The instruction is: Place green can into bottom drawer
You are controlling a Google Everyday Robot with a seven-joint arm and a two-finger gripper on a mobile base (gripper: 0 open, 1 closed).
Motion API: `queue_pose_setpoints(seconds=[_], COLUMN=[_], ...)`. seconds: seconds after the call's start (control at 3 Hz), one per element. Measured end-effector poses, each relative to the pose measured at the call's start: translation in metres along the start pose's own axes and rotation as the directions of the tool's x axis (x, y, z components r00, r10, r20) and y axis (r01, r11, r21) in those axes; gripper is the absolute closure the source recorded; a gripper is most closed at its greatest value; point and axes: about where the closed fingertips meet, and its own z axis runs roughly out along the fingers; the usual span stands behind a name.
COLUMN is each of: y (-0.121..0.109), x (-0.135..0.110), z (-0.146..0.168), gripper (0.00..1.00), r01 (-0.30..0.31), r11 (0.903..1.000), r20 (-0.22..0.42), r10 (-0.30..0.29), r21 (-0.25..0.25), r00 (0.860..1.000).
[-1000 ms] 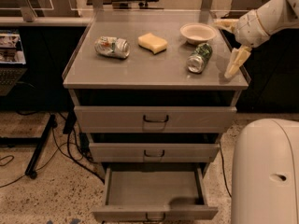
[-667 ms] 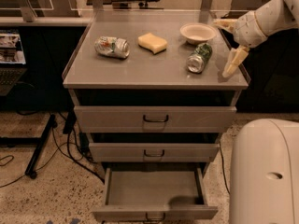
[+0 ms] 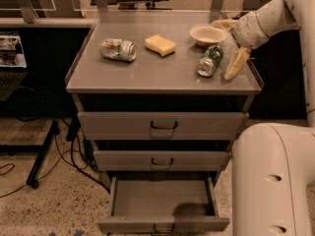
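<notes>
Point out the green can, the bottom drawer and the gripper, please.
green can [image 3: 208, 60], camera view, middle of its body.
bottom drawer [image 3: 152, 196], camera view, bare floor inside.
gripper [image 3: 225, 48], camera view, gap between its open fingertips, beside the green can.

Arm [image 3: 268, 14]: white, smooth rounded shell, narrower twd wrist.
Tool [image 3: 224, 49]: pale yellow tapered fingers [image 3: 237, 63], spread apart; over right rear of table [image 3: 147, 75].
Body [image 3: 270, 181]: big white rounded casing, 2 small oval recesses.
</notes>
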Motion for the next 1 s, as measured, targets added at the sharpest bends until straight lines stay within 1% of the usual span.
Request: queue_pose_setpoints(seconds=[0.33, 1.0], y=[0.000, 0.000], x=[-0.004, -0.004], z=[0.014, 0.033], gripper=[0.00, 0.00], r01=[0.006, -0.018], r11=[0.9996, 0.9975], r20=[0.003, -0.018], r10=[-0.006, 0.017], r21=[-0.029, -0.068], r00=[1.000, 1.000])
